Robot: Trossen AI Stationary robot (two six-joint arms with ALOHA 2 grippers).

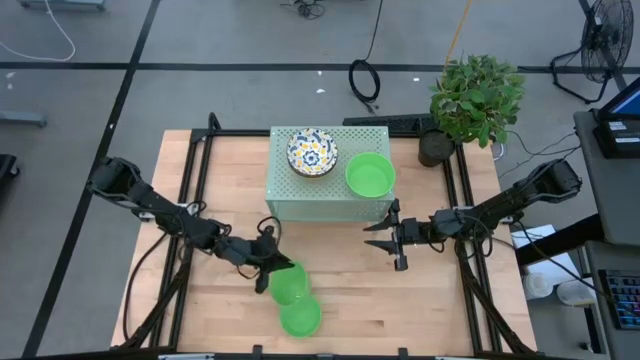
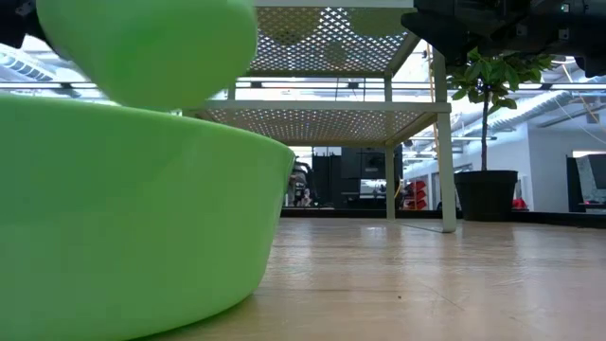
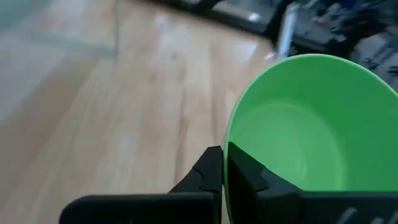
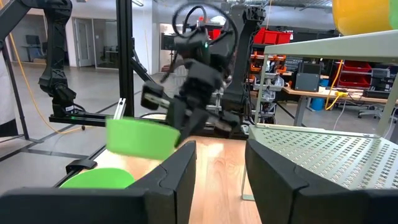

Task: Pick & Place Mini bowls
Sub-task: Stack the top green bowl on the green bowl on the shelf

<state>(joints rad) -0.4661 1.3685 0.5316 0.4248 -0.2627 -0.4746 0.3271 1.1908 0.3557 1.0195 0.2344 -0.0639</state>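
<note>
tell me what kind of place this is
Probably a robotics lab or workshop: a wooden table on a dark frame, shelving with red bins behind, cables lying on the floor.

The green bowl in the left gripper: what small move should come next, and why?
Probably lower it onto the other green bowl. The left gripper is shut on the green bowl, lifted above the table, with another green bowl resting beside it near the front edge.
</note>
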